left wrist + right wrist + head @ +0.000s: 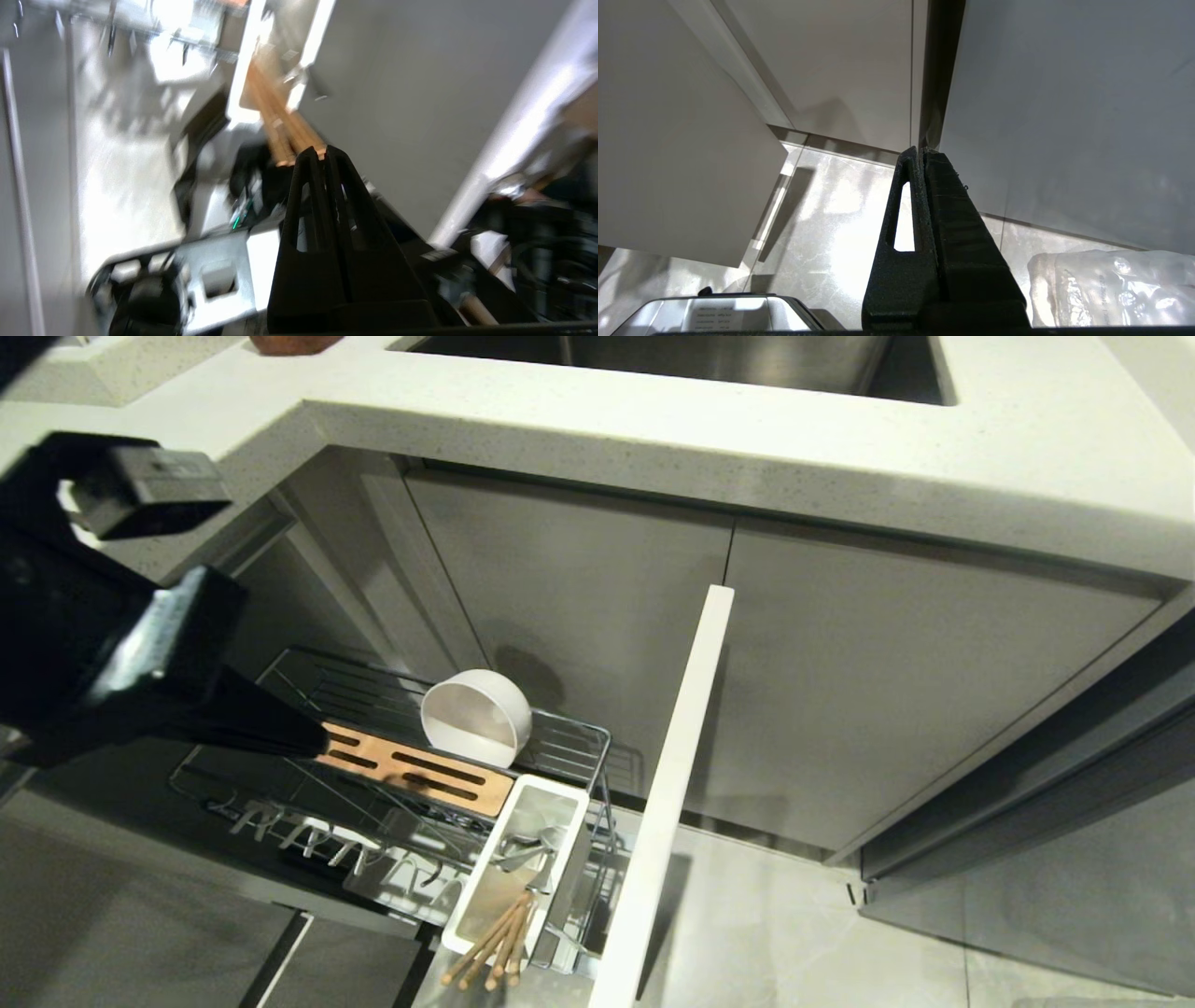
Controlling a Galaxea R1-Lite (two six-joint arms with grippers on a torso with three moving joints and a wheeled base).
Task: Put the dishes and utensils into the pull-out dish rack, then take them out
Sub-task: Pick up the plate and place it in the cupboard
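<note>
**Left claw pinched together over the wooden strip**

Starting with the head view: the pull-out dish rack (392,775) stands drawn out of the cabinet on the near left, its pale front panel (667,793) edge-on to us. The cream-white bowl (476,717) is tipped on its side at the rack's far end, just beyond the slotted wooden strip (415,770). The white utensil caddy (518,863) sits at the rack's near right corner, with the chopsticks (495,938) leaning out of its near end and the spoon (523,849) lying inside, farther in. The left arm fills the left edge, and the left claw (313,739) pokes in over the left end of the wooden strip. The table (840,439) runs across the far side, with the steel sink (672,359) sunk into it.

Over to the left wrist view: blurred, but the left claw (322,153) shows its fingers pressed together, the ends of the chopsticks (280,126) some way beyond the tips; they are not pinched.

Right wrist view: the right claw (922,151) is closed on nothing, hanging above the pale floor (822,219) beside the cabinet doors (1064,116).
</note>
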